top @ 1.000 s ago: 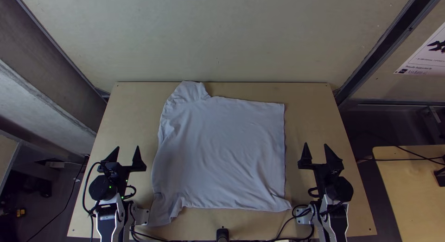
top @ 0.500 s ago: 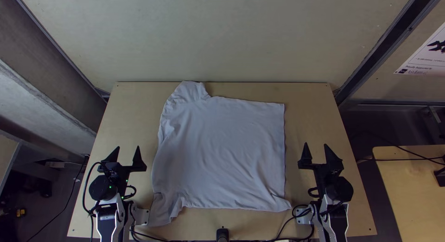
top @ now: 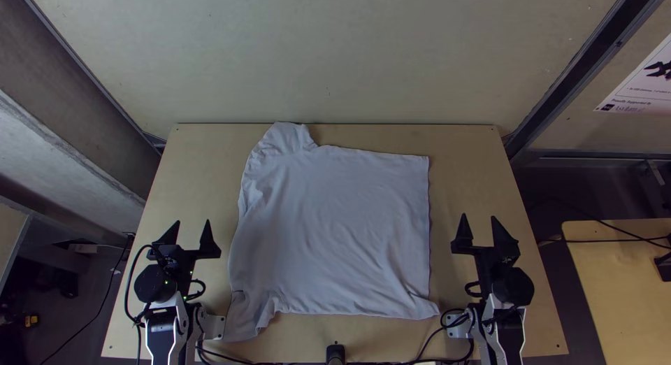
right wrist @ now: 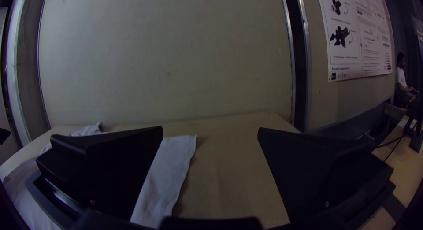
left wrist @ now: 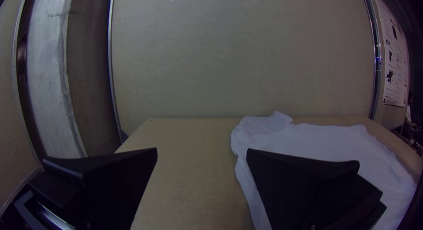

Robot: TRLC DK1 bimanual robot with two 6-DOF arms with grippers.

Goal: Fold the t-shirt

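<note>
In the top view the white t-shirt (top: pixel 335 232) lies spread across the middle of the table, with small creases, one sleeve toward the far edge and one toward the near edge at its left side. My left gripper (top: pixel 193 228) stands open to the left of it, and my right gripper (top: pixel 478 224) stands open to its right; neither touches the cloth. In the left wrist view the left gripper (left wrist: pixel 202 151) has nothing between its fingers, the shirt (left wrist: pixel 326 139) lying beyond one finger. The right wrist view has the right gripper (right wrist: pixel 210 129) wide apart, near the shirt's straight edge (right wrist: pixel 169 168).
The wooden table (top: pixel 461 141) shows bare strips on both sides of the shirt. Black cables (top: pixel 419 351) run along its near edge, beside a small black object (top: pixel 335 354). A tall pale panel (top: pixel 328 57) rises behind the far edge.
The right gripper has barely moved. The left gripper and the shirt have not moved.
</note>
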